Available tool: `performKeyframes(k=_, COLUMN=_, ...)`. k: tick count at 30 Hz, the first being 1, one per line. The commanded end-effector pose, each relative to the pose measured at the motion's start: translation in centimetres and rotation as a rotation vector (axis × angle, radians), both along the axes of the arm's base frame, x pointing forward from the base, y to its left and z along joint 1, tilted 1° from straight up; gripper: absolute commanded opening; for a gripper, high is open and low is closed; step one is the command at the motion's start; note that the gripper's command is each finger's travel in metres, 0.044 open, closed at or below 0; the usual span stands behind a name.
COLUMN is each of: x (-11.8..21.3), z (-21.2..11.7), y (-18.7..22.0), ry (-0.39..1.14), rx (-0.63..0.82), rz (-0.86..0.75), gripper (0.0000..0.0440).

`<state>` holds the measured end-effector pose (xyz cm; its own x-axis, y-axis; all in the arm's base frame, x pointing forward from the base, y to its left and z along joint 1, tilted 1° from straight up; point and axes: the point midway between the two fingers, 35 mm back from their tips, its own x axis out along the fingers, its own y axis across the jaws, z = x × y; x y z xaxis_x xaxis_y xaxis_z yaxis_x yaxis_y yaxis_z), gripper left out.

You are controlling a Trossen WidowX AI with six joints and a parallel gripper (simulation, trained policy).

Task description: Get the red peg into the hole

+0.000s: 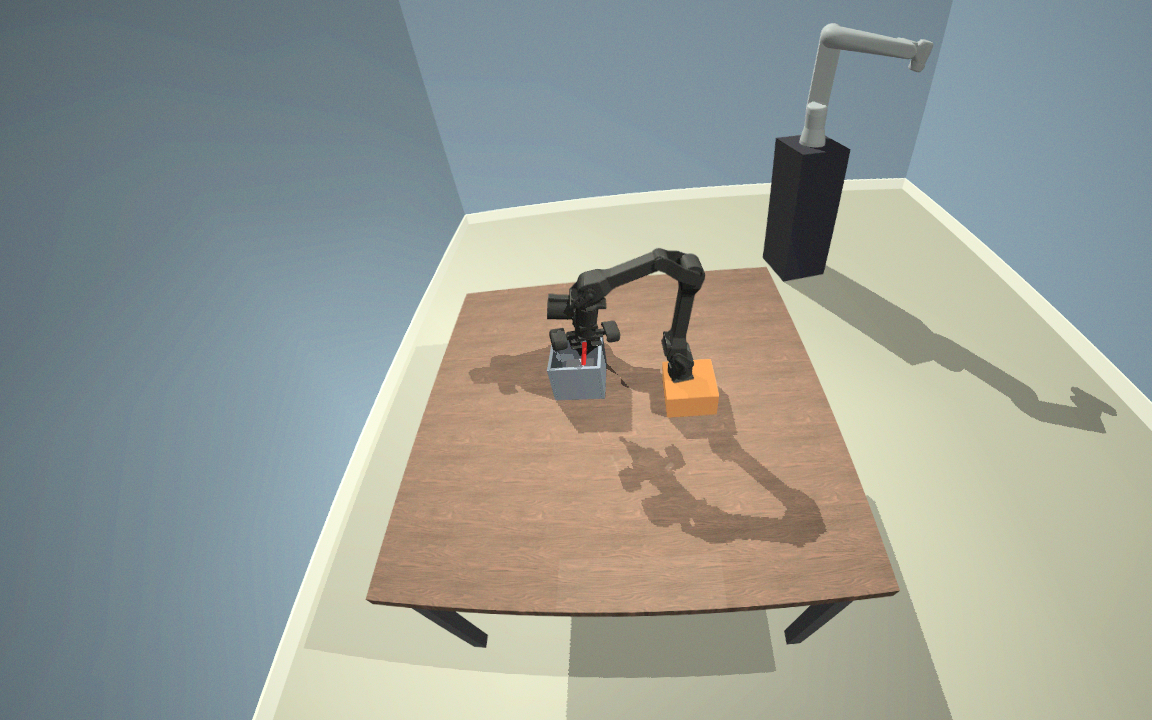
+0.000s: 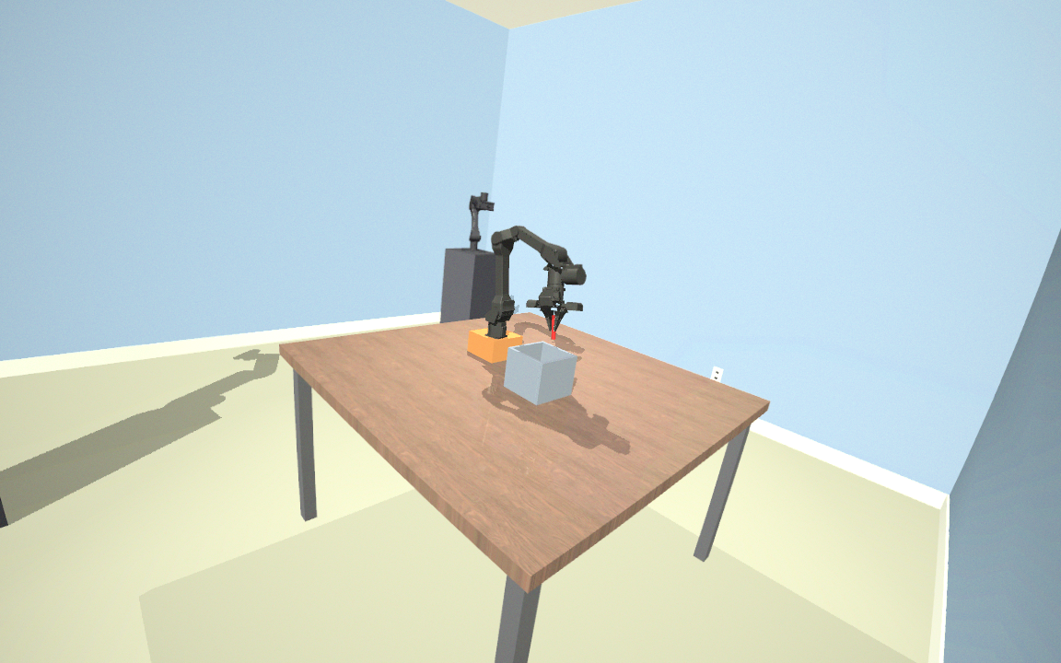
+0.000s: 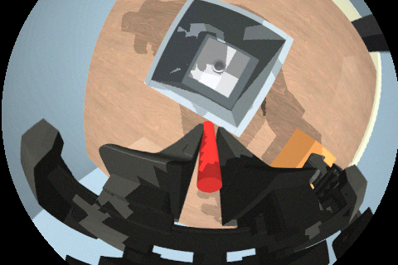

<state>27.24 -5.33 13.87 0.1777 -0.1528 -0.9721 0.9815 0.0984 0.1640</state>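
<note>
A black gripper [image 1: 584, 347] [image 2: 553, 322] [image 3: 210, 129] clenches a red peg [image 1: 584, 355] [image 2: 553, 332] [image 3: 209, 157] between 2 fingers, above a grey open box [image 1: 578, 384] [image 2: 522, 377] [image 3: 263, 87], towards the counter's [image 1: 517, 537] [image 2: 518, 494] [image 3: 112, 83] far left corner from the top view. The peg looks light, stiff, perhaps slippery; a grip high on its shaft suits insertion. The box's 4 walls could catch fingers. An orange block [image 1: 692, 404] [image 2: 481, 344] [image 3: 290, 149] sits nearer the right edge, apart from the box.

Top and exterior look down from afar, both covering the table [image 1: 508, 537] [image 2: 468, 461].
</note>
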Motion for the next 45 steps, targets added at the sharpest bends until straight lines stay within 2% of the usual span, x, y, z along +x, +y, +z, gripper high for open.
performKeyframes(k=1, x=0.1, z=-0.4, y=-1.0, ry=0.018, rx=0.002, rz=-0.002, gripper=0.0000)
performKeyframes(k=14, x=0.5, z=-1.9, y=-4.1, ry=0.047, rx=0.015, rz=-0.022, gripper=0.0000)
performKeyframes(k=45, x=1.8, z=-8.9, y=-8.3, ry=0.064, rx=0.062, rz=-0.021, gripper=0.0000)
